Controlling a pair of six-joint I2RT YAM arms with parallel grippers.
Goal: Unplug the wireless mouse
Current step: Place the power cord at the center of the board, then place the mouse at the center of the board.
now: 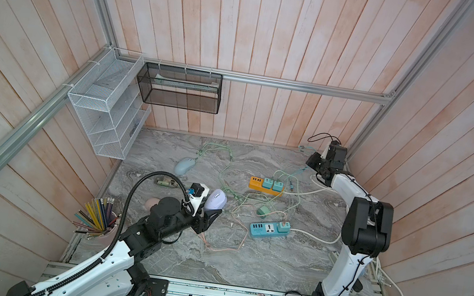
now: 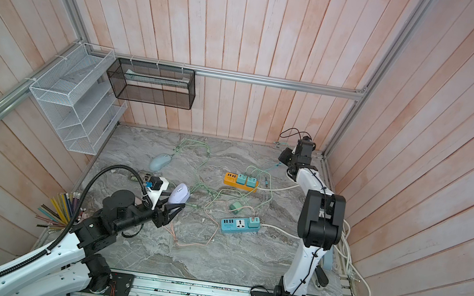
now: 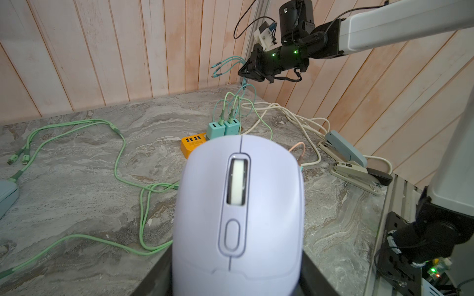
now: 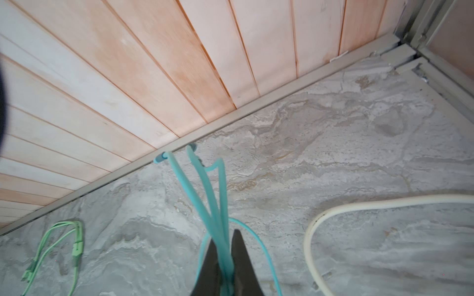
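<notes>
**A:** Start at the left fingers (image 3: 156, 276). What are they doing?

**B:** They're pressed against the two flanks of the wireless mouse (image 3: 238, 212), one dark pad on each side near its rear. That way the left gripper (image 1: 209, 215) carries it clear of the marble table (image 1: 243, 262), nose pointing away from the arm. I'd judge the grip is there to lift and move the body

**A:** And the right fingers (image 4: 243, 261)?

**B:** Closed tight, pinching a bunch of teal cable (image 4: 218, 205) strands between them. The right gripper (image 4: 225, 246) hangs above the far corner of the table, well apart from the mouse. The connector ends (image 3: 215, 67) of the strands poke out free in the air beyond the jaws

**A:** So the mouse is unplugged?

**B:** Likely. In both top views I see no lead running from it, but its front port is hidden, so I can't swear to it. Holding the cable up and away probably keeps those loose ends from snagging

**A:** Further out?

**B:** The teal cable drops toward the chargers (image 3: 224, 128) on the orange power strip (image 1: 265, 185). Green leads (image 4: 77, 246) and a peach cable (image 1: 223, 248) sprawl over the table between the arms, and a blue power strip (image 1: 269, 229) lies nearer the front
</notes>
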